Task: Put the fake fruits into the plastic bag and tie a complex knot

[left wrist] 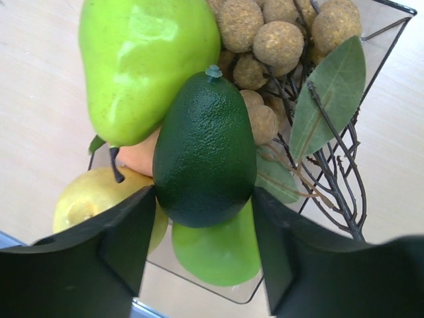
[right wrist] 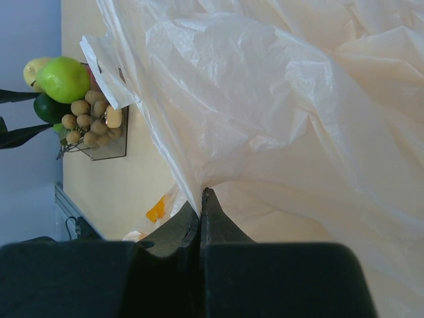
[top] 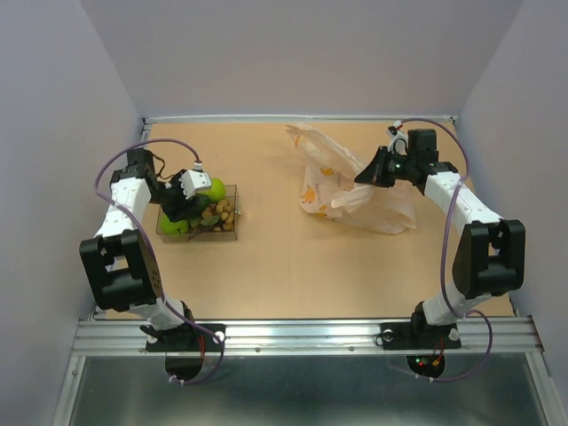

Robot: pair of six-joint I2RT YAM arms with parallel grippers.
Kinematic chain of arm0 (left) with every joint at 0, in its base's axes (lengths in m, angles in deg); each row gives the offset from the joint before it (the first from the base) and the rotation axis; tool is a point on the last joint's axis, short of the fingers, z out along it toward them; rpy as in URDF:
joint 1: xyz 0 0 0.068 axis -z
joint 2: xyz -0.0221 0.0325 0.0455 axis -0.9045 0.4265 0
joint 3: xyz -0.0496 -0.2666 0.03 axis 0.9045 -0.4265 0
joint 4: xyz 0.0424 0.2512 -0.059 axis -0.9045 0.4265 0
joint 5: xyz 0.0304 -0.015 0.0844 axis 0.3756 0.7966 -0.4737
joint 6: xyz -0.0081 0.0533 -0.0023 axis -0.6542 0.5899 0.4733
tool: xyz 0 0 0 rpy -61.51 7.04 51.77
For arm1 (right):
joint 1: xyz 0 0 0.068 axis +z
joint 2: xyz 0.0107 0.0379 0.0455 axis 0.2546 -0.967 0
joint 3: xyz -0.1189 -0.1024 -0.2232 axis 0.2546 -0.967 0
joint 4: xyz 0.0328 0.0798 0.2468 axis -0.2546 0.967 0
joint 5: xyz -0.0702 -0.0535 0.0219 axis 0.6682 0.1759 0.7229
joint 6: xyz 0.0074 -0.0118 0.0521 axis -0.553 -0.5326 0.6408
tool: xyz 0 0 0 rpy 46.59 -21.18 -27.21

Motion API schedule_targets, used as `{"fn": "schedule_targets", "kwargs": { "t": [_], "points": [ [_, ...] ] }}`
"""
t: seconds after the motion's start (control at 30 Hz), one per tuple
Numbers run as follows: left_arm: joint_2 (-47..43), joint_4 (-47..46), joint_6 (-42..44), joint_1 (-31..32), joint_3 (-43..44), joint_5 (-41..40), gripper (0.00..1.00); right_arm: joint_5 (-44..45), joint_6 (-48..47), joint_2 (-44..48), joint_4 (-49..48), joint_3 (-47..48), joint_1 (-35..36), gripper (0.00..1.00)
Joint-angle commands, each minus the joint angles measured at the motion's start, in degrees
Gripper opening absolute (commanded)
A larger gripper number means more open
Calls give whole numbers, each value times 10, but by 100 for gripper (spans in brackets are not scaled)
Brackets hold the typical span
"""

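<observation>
A clear rigid tray (top: 232,232) is sitting on the left part of the tan table (top: 284,275), well apart from the right side. Plain pale grey walls (top: 302,53) are enclosing the table at the far edge and on both sides. A ribbed metal rail (top: 311,335) is running along the near edge.

Shows the fake fruits (top: 202,211) (glossy green pears, a dark green avocado, a yellow piece, rough tan balls on twigs with leaves) heaped in a clear tray (top: 222,234) at left, and the plastic bag (top: 324,182), crinkly, translucent, banana-printed, slumped well apart at right.
</observation>
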Motion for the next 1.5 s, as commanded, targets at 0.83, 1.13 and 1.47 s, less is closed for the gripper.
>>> {"fn": "schedule_targets", "kwargs": {
  "t": [0.83, 1.13, 1.47],
  "points": [
    [-55, 174, -43, 29, 185, 109, 22, -66, 3, -19, -13, 6, 4, 1],
    [1, -22, -266, 273, 209, 135, 22, -206, 26, -26, -19, 22, 5, 0],
    [144, -182, -461, 434, 313, 87, 30, -353, 271, 0, -268, -29, 32, 1]
  ]
}}
